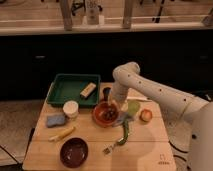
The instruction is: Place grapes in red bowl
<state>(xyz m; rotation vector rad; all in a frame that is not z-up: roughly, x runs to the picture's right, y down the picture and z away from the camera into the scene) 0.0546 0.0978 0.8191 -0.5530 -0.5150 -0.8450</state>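
On the pale wooden table (145, 147), the bright orange-red round bowl (99, 117) sits near the middle. The white arm's gripper (111, 107) reaches down over its rim. Whether the gripper is clenched or released cannot be told. A small dark purple-black bunch of grapes (108, 115) shows inside the bowl, right under the gripper.

A green rectangular tray (67, 87) lies at the back left and holds a tan block (88, 90). In front of it are a white round container (71, 108), a blue sponge (55, 120) and a yellow stick-shaped item (62, 133). A dark maroon bowl (74, 151) sits at the front edge, and a reddish-orange round fruit (145, 115) lies to the right. Behind the table runs a dark wall (50, 55) topped by a pale ledge (150, 25). Speckled grey floor (15, 120) shows at the left.
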